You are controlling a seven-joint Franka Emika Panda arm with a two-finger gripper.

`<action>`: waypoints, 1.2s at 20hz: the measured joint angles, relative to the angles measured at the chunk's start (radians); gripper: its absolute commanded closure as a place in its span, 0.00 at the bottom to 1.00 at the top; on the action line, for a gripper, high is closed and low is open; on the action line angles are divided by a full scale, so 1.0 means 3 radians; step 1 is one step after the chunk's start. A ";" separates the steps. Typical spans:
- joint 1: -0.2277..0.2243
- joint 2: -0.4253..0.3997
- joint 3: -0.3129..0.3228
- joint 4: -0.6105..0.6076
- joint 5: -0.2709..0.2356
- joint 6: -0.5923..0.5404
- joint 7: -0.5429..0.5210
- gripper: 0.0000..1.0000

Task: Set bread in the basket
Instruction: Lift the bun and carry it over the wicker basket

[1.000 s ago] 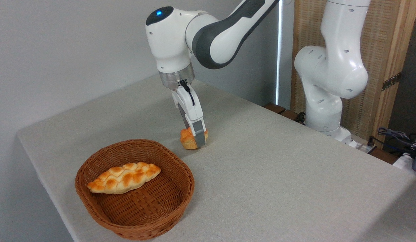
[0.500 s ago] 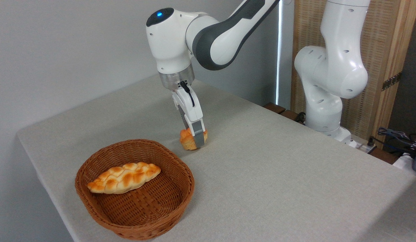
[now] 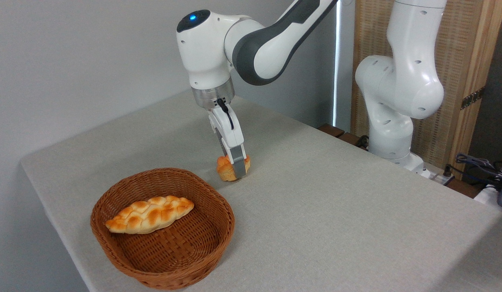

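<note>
End effector [image 3: 237, 168] closing on the bread [image 3: 227, 168]

The bun sits low at the desk [image 3: 316, 194], not yet lifted, right behind the basket [image 3: 218, 239] holding a braided loaf [image 3: 149, 214].

White Panda arm [image 3: 397, 81], dark grey joint band, blue light, silver wrist ring, black cable

On the desk [image 3: 336, 211]: basket [image 3: 161, 272] near the front left edge, braided loaf [image 3: 149, 214] inside; bun [image 3: 226, 168] just behind and right of the basket, gripper [image 3: 237, 169] around it; arm base [image 3: 401, 158] at far right.
</note>
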 measured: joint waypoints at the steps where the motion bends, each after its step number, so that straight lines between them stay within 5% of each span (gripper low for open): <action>1: 0.0000 0.0000 0.0000 -0.0001 0.0000 0.0000 0.0000 0.60; 10: 0.0000 -0.0009 0.0002 0.0042 0.0000 -0.0036 0.0027 0.59; 13: 0.0010 -0.0015 0.0047 0.0308 0.0000 -0.0447 0.0163 0.56; 19: 0.0034 -0.0028 0.0394 0.0826 -0.0013 -0.0741 0.0325 0.53; 24: 0.0040 -0.0006 0.0711 0.0994 -0.0071 -0.0357 0.0325 0.47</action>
